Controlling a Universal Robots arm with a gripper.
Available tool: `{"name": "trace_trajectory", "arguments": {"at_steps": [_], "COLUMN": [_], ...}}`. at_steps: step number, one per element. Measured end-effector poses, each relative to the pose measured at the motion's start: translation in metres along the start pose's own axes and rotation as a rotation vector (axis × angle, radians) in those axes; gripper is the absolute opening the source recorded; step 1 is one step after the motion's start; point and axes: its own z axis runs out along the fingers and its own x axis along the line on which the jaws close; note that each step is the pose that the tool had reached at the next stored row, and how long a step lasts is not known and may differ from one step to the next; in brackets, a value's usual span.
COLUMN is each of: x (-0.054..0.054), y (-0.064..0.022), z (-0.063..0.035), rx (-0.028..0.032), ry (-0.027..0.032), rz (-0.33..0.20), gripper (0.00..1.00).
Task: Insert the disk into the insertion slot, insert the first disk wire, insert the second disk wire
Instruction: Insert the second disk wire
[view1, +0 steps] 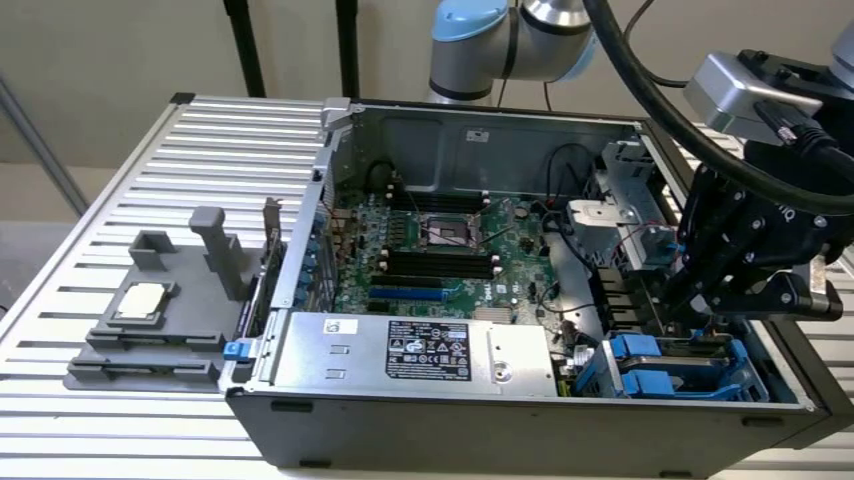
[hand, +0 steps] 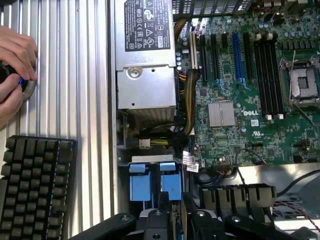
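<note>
Wrist view is putting me right over the gripper (hand: 167, 220), whose black fingers (hand: 161, 212) are sitting close together directly above the blue carrier of the disk (hand: 155, 185); whether they are pinching anything I cannot tell. The disk is lying just beyond the fingertips, low in the drive bay at the front corner of the computer case (view1: 521, 425), with 2 blue tabs facing the camera and its long axis seeming to run away from the gripper toward the power supply (hand: 146, 55). In the exterior view the same blue carrier (view1: 667, 370) is showing at the case's lower corner on the exterior view's right, with the gripper (view1: 727, 290) hanging just above it, so any move here is a short one, straight down or along the bay. A bundle of yellow and black cables (hand: 182, 110) is crowding the gap between the power supply and the bay, and a row of black connectors (hand: 235, 197) is sitting just beside the fingers. Farther off, the green motherboard (hand: 250, 100) is filling the case floor. Outside the case, a person's hand (hand: 15, 75) is resting on a round control, near a black keyboard (hand: 35, 185) on the slatted table (hand: 85, 75).
</note>
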Motion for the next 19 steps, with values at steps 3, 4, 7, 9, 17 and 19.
{"name": "trace_trajectory", "arguments": {"at_steps": [3,4,7,9,17,19], "x": [-0.002,-0.003,-0.003,-0.003,-0.004,-0.004], "y": [-0.0055,-0.0081,-0.0107,-0.0112,-0.0158,-0.0179], "z": [-0.0006,-0.0009,0.0009,0.0026,0.0058,0.0067], "rx": [-0.0004,-0.0005,-0.0006,-0.0009,-0.0029,-0.0035], "ry": [-0.0001,-0.0001,-0.0003,0.0001,0.0,0.0001], "rz": [0.0,0.0,0.0,0.0,0.0,0.0], "gripper": [0.24,0.24,0.24,0.24,0.33,0.33]}}
